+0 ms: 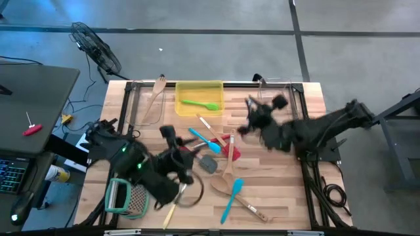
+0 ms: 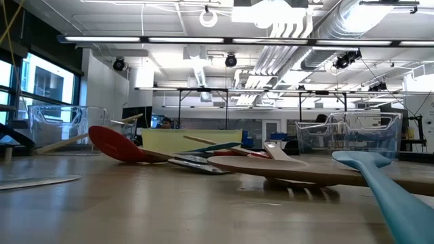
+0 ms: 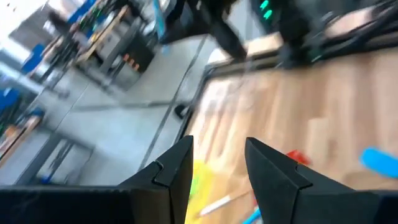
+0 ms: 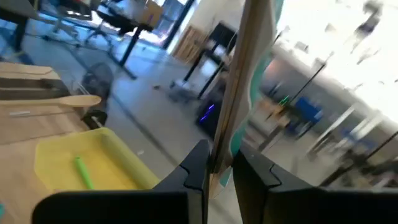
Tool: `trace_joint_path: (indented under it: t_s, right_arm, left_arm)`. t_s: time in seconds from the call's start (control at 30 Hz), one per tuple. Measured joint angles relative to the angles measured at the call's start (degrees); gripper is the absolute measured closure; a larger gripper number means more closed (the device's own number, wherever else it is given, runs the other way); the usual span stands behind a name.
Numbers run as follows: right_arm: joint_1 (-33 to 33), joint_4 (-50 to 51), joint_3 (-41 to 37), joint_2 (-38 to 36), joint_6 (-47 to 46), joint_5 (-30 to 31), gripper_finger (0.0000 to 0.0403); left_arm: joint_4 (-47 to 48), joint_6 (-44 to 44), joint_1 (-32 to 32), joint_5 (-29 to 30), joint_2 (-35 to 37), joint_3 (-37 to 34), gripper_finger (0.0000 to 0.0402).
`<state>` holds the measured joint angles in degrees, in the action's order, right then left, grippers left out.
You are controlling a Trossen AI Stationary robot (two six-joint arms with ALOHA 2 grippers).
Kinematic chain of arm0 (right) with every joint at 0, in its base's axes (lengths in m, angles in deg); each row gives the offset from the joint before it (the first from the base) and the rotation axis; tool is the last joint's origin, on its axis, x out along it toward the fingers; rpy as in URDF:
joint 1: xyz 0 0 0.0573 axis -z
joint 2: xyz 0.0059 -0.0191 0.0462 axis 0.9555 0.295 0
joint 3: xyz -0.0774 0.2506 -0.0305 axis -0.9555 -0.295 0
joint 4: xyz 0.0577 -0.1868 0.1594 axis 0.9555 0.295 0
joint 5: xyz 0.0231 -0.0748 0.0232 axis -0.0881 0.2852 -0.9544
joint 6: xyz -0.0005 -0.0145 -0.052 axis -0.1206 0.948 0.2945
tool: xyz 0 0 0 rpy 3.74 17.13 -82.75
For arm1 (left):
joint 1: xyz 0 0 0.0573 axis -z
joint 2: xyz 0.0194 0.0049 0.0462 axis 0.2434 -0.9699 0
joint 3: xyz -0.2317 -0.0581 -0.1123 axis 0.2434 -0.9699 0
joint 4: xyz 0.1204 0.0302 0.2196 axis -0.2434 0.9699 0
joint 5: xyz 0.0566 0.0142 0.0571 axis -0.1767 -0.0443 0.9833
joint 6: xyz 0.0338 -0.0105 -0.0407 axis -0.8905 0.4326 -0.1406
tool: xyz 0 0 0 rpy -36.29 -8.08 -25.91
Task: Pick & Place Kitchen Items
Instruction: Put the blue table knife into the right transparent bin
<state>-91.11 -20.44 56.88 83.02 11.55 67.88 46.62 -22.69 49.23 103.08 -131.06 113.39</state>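
My right gripper (image 4: pixel 217 171) hangs over the table's far right part (image 1: pixel 251 113), shut on a slim utensil with a pale wooden handle and a teal part (image 4: pixel 258 68). Left of it, at the far middle, stands a yellow tray (image 1: pixel 199 88) with a green spatula (image 1: pixel 200 103) lying in it. Blue, red and grey spatulas and wooden spoons lie heaped flat at the table's middle (image 1: pixel 213 147). My left gripper (image 3: pixel 217 171) is open with nothing between its fingers, held above the near left of that heap (image 1: pixel 169 134). Neither gripper shows in the low view. My right gripper pinches the utensil's pale wooden handle (image 4: pixel 225 146) between its two fingers. The fingers lie about level and come from the table's right side, across the handle. The utensil rises steeply past the fingertips, clear of the table; its lower end is hidden behind the fingers.
A wooden spoon (image 1: pixel 156 92) lies at the far left beside the tray. A clear container (image 1: pixel 275 88) stands at the far right. A green-handled tool (image 1: pixel 125 196) and a utensil with a pale yellow handle lie near left. A blue spatula (image 1: pixel 231 196) and a wooden spoon (image 1: pixel 246 204) lie near middle.
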Motion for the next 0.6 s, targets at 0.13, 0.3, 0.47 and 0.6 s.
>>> trace_joint_path:
  t_s: [0.13,0.3,0.47,0.6]
  right_arm:
    - [11.1,12.6,0.0,-4.3,-11.5,-11.8,0.0366]
    - [23.4,20.0,0.0,-5.3,-13.9,-22.3,0.0366]
    - [32.8,21.7,0.0,-4.5,-11.9,-33.1,0.0366]
    - [38.1,21.6,0.0,-4.5,-7.8,-37.1,0.0366]
  left_arm:
    - [7.5,5.5,-3.7,-0.6,1.0,0.0,0.0261]
    - [7.1,2.9,-9.5,-7.0,1.6,-0.2,0.0261]
    - [7.1,-0.6,-15.7,-9.6,1.7,-0.2,0.0261]
    - [7.1,-3.5,-21.1,-10.4,1.7,-0.2,0.0261]
